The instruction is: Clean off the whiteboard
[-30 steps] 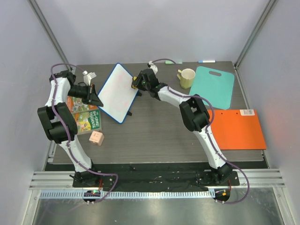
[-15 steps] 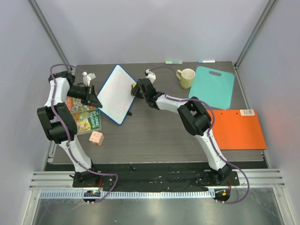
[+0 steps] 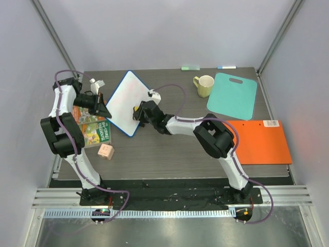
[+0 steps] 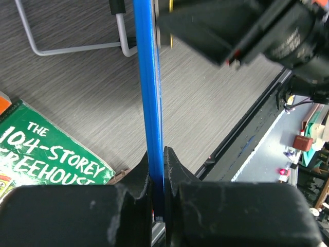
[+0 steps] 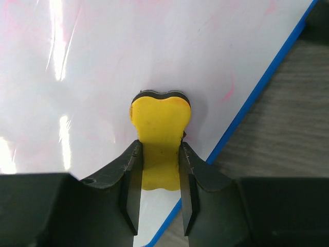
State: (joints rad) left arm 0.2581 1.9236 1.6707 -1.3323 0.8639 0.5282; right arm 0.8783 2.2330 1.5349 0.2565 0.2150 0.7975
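Close to the near rim of the whiteboard (image 3: 123, 98), my right hand (image 5: 159, 152), clamping the yellow eraser (image 5: 160, 116), may overrun and jolt the pinch my left hand (image 4: 157, 159) has on it.

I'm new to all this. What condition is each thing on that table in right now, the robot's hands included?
whiteboard: tilted up, faint pink smears on its face
left hand: shut on the whiteboard's blue rim
right hand: shut on the yellow eraser
yellow eraser: pressed against the whiteboard, near its blue rim
mug: upright
cutting board: lying flat
orange folder: closed, lying flat
book: closed, lying flat
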